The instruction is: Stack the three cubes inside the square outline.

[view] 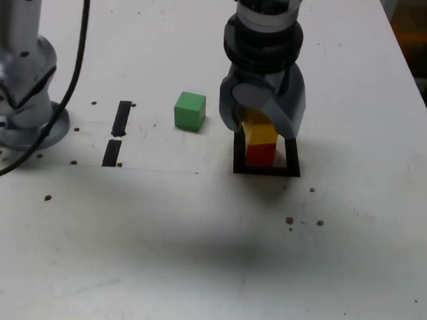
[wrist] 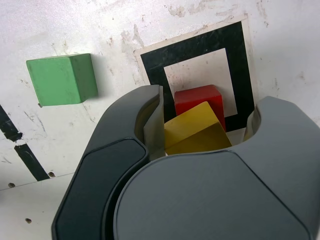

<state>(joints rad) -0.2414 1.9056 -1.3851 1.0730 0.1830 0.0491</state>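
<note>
The red cube [view: 260,155] [wrist: 197,99] sits inside the black square outline [view: 292,162] [wrist: 236,60]. The yellow cube [view: 261,134] [wrist: 195,134] rests on top of it, turned a little askew. My gripper [view: 262,128] [wrist: 207,102] hangs straight over the stack with its jaws on either side of the yellow cube. In the wrist view one jaw touches the cube and a gap seems to show at the other, but the gripper is closed on the cube. The green cube [view: 190,111] [wrist: 61,80] stands alone on the table, to the exterior view's left of the outline.
Two short black tape strips [view: 117,131] lie end to end further to the exterior view's left. The arm's grey base [view: 20,88] and a black cable [view: 81,41] occupy the far left. The white table [view: 192,261] is speckled with small dark marks.
</note>
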